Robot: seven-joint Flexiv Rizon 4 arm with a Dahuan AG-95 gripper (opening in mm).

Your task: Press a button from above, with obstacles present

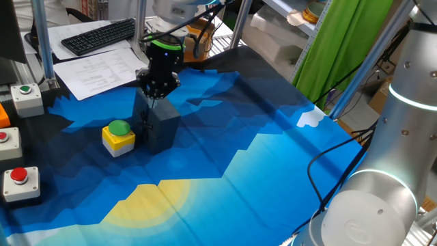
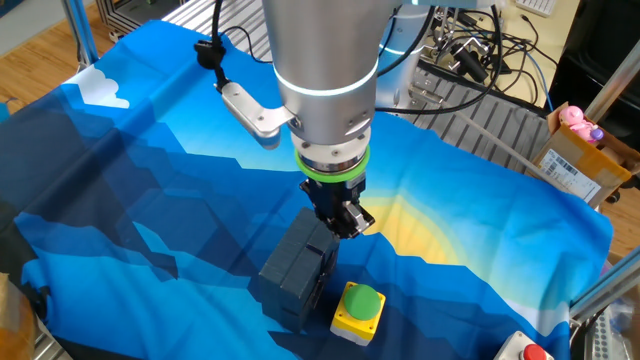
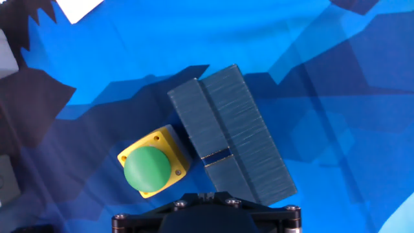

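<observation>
green and round, the button (image 1: pixel 119 127) sat on its little yellow box (image 1: pixel 118 141) on the blue cloth (image 1: pixel 273 171). the dark block (image 1: pixel 158 123) stood just beside it, taller than the box and nearly touching it. the gripper (image 1: pixel 154 93) hung over the top of the block, not over the button. its fingers were closed, so it was narrow.

to do this step well, i think the arm had to go sideways first, staying up high so it did not bump the block. it should only go down once it was right over the green dome. it should push straight down on the middle, because a push on the edge might tip or slide the small box.

the cloth had blue, dark and yellow shapes like hills and a sun, and it looked soft with some folds. at the table's edge sat grey boxes with red buttons (image 1: pixel 18 175) and one with a green button (image 1: pixel 26 89). a keyboard (image 1: pixel 99 35) and papers (image 1: pixel 106 68) lay behind, and a green curtain (image 1: pixel 348 41) hung at the back.
</observation>
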